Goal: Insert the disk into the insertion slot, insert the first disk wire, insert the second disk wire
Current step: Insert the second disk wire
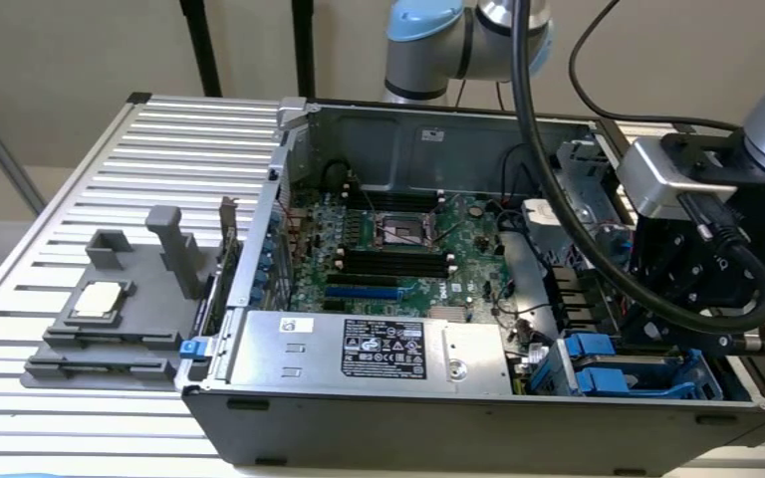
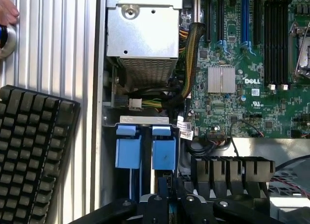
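We see the disk (image 2: 163,153) standing on edge in the insertion slot (image 1: 622,373), at the corner of the open computer case (image 1: 489,418) on the exterior view's right, beside the power-supply box (image 1: 370,349). The gripper (image 2: 163,197) is directly over it, and its fingers (image 2: 154,202) appear clamped on the blue carrier. Outside the case, a black keyboard (image 2: 34,151) lies on the ribbed surface (image 1: 117,199), and a hand (image 2: 7,10) shows near it.

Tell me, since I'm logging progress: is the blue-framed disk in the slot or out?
In the slot. The dark grey bay with bright blue rails shows blue tabs, with the black pincer just above, and the silver edge of the drive is visible between the tabs.
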`<state>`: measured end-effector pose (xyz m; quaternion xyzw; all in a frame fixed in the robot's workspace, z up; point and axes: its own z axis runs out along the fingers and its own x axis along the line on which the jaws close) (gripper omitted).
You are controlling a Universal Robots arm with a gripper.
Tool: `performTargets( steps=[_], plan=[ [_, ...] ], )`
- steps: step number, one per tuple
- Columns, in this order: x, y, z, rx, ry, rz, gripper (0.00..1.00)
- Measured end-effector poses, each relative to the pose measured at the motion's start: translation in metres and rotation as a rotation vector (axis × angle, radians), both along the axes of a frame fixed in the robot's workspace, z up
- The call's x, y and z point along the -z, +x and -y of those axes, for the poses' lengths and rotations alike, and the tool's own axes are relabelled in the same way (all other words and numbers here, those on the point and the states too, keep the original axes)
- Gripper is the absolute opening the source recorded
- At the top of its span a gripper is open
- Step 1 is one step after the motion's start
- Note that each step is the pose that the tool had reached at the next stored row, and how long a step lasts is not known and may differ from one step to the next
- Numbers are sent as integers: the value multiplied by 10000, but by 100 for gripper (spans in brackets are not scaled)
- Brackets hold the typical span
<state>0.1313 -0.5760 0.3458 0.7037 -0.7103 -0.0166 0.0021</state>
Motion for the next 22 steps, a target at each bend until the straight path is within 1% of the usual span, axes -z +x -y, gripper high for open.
performTargets(
  steps=[4,12,22],
  plan=[
    [2,-1,0,-4,4,2,16],
    [19,-1,0,-53,15,30,16],
    [33,-1,1,-125,22,32,16]
  ],
)
